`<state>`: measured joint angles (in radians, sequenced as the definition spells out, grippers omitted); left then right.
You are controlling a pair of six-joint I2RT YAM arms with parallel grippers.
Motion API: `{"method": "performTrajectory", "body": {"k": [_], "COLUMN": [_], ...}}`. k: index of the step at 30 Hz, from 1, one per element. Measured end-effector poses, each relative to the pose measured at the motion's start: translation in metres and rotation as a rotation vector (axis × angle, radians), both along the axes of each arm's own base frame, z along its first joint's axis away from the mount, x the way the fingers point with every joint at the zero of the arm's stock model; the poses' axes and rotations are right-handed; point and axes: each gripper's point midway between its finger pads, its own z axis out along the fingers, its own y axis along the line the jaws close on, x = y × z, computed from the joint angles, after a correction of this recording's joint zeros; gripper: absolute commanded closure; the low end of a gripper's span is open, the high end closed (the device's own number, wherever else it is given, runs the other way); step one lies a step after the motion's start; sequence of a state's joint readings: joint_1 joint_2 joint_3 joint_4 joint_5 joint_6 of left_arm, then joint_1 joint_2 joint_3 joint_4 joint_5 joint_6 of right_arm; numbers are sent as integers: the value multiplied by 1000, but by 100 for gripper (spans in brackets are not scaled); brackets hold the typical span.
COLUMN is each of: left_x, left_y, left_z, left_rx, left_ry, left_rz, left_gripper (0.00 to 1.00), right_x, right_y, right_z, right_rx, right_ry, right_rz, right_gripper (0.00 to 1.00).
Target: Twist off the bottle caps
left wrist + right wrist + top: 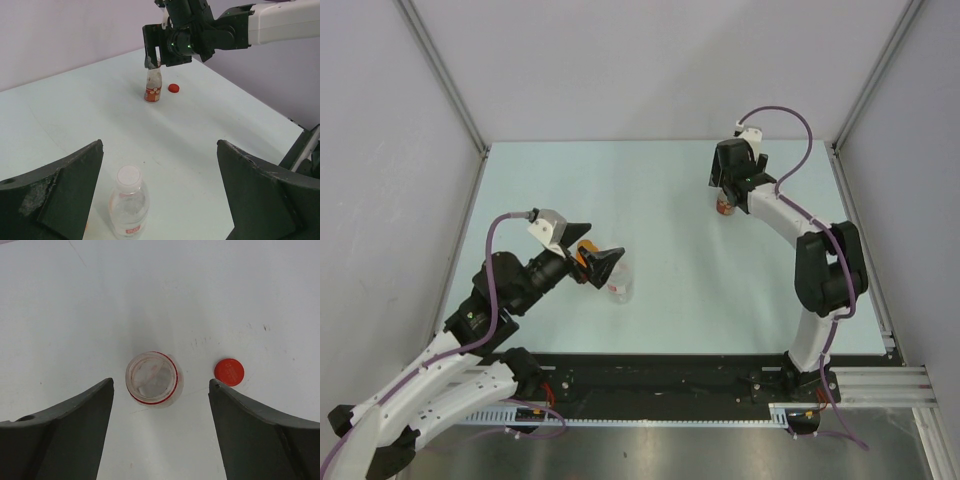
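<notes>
The right end effector (728, 186) hangs over the far right part of the pale desk (660, 200), directly above the bottle with the reddish label band (152, 378). Its two fingers stand apart, one on each side of the bottle, and neither touches it; nothing is gripped. That bottle stands upright with its mouth open, a thin red ring showing around the rim from above. The red cap (229, 371) lies flat on the desk just beside the bottle, apart from it, close to the tip of one finger in the right wrist view.

The left end effector (160, 145) is nearer the front left of the desk, pointing across toward the right arm. Its fingers are spread wide and hold nothing. The plain clear bottle (129, 205) stands on the desk in the gap between them, closer to the finger on the left of the wrist view but clear of both. Its white cap (128, 175) is on the neck.

In the top view something orange (584, 255) shows right at the left end effector, tucked against the dark fingers; most of it is hidden, so I cannot tell what it is.

The two clear bottles stand well apart, with bare desk between them
</notes>
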<state>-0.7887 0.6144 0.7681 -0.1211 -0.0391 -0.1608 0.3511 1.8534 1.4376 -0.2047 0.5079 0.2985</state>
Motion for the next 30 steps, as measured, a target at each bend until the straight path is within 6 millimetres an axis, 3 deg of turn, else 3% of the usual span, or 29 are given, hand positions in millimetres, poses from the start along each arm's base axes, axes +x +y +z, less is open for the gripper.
{"method": "performTrajectory", "body": {"k": [7, 10, 13, 17, 20, 22, 24, 26, 30], "left_x": [-1, -1, -1, 7, 21, 29, 34, 35, 29], "left_y": [0, 1, 1, 11, 33, 48, 66, 87, 115], "left_z": [1, 2, 2, 2, -3, -6, -10, -17, -27], "left_rx": [-8, -10, -10, -21, -14, -7, -15, -28, -66], "left_ry": [3, 0, 1, 14, 51, 79, 112, 147, 189], "left_rz": [-1, 0, 3, 79, 230, 326, 423, 522, 636], "left_gripper": [0, 0, 0, 0, 0, 5, 12, 12, 11], "right_x": [-7, -15, -30, -66, -111, -149, -189, -224, -256], "right_y": [6, 16, 32, 67, 119, 156, 192, 218, 246], "right_z": [13, 39, 78, 133, 170, 184, 190, 186, 169], "right_rx": [16, 39, 70, 146, 208, 249, 292, 320, 306], "right_ry": [-14, -60, -128, -214, -269, -282, -277, -250, -203], "right_rz": [7, 28, 66, 173, 369, 512, 667, 790, 897], "right_gripper": [18, 16, 16, 16, 16, 16, 16, 16, 17]}}
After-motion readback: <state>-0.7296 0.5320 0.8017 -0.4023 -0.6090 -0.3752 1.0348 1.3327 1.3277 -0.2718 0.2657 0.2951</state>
